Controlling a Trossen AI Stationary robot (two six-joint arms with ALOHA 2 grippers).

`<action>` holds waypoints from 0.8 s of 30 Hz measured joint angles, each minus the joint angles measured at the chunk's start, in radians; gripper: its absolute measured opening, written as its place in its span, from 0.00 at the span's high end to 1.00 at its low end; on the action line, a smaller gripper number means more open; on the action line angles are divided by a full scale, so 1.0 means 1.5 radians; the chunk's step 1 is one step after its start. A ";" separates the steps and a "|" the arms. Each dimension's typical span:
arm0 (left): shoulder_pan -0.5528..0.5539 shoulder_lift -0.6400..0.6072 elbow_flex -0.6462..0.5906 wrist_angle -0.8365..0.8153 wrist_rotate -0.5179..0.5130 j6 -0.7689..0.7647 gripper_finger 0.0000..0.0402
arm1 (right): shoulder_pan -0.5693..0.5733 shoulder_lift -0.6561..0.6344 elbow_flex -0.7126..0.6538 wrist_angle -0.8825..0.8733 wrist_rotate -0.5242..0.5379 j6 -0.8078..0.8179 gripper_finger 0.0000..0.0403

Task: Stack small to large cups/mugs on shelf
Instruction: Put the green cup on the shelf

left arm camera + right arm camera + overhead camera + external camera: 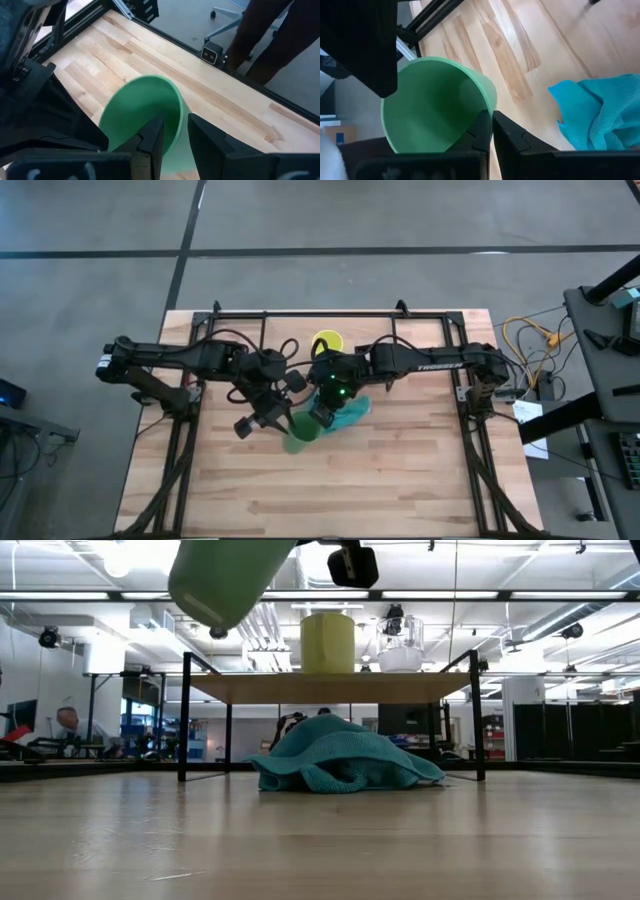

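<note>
The green cup (298, 438) hangs tilted in the air between my two grippers, high above the table (225, 580). My right gripper (491, 117) is shut on its rim. My left gripper (175, 125) is open, one finger inside the cup (140, 110) and one outside its wall, with a gap between them. Whether either finger touches the wall I cannot tell. The yellow mug (327, 642) and the clear glass cup (400, 645) stand upright on the wooden shelf (330, 688) at the table's far side. My right gripper pinches the green cup's rim (487, 102), one finger inside the cup and one outside. The fingers slant down onto it. The cup is lifted clear of the table and tilted, its base (200, 602) lower than its mouth.
A teal cloth (340, 755) lies bunched on the table in front of the shelf, just beside my right gripper (348, 412). Black frame rails (180, 450) run along the table's sides. Bare wood lies toward the near edge. A person (270, 40) stands beyond the table.
</note>
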 joint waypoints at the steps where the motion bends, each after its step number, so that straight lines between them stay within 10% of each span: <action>1: 0.000 0.000 0.000 0.000 0.000 0.000 0.81 | 0.000 0.000 0.000 0.000 0.000 -0.001 0.98; 24: -0.003 -0.001 -0.003 -0.009 0.001 0.000 0.95 | 0.000 0.000 0.014 0.005 0.003 -0.008 0.98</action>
